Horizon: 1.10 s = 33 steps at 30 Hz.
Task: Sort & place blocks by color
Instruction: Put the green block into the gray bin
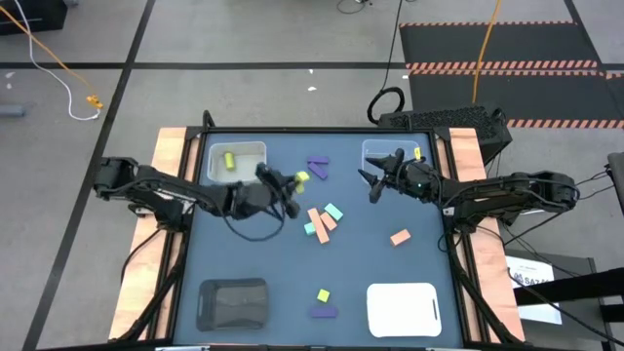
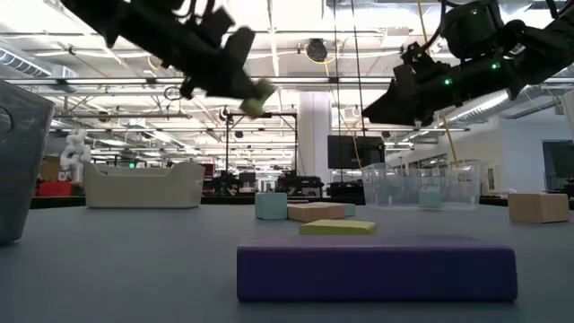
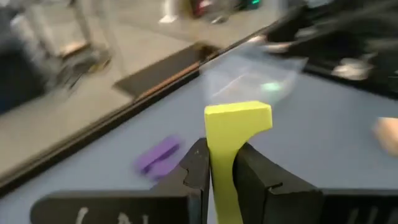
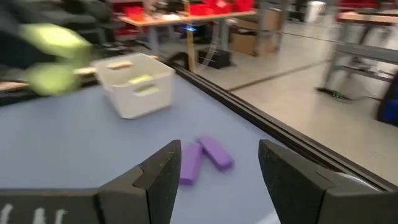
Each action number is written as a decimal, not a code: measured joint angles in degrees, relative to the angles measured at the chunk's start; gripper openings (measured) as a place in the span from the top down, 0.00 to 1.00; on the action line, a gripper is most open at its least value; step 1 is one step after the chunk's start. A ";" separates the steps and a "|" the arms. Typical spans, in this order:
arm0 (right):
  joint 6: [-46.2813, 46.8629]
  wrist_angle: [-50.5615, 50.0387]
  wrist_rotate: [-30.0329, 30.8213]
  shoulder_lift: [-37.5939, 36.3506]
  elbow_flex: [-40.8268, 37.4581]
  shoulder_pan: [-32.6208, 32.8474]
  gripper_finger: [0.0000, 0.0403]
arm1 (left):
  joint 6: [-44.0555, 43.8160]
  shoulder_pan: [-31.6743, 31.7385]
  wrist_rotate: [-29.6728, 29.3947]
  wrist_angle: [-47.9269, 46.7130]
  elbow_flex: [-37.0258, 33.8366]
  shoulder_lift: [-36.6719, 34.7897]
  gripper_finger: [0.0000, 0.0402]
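Yellow-green block [image 3: 236, 134] clamped in left end effector [image 1: 292, 182], held above the surface [image 1: 253, 253].

Block sits between white bin [image 1: 237, 161] and purple blocks [image 1: 317, 167] at the far edge. Right end effector [image 1: 375, 185] hangs released, fingers spread, just beside clear tray [image 1: 382, 151]. Loose salmon and teal blocks [image 1: 324, 220] cluster mid-surface; one salmon block [image 1: 400, 237] lies apart to the right. Black tray [image 1: 233, 303] and white tray [image 1: 404, 308] at near edge.
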 joint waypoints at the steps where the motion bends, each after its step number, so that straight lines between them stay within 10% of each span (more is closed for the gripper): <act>1: -0.01 0.68 -1.52 0.00 0.00 0.00 0.49 | -2.73 1.43 -0.08 -4.02 0.00 -0.98 0.88; 14: -1.24 4.81 -14.44 0.00 2.73 2.93 0.49 | -22.94 21.19 0.46 -42.92 0.04 -7.48 0.88; 33: -4.71 -16.24 -14.18 1.41 11.82 13.67 0.48 | -26.85 28.26 2.56 -49.08 0.02 -7.00 0.70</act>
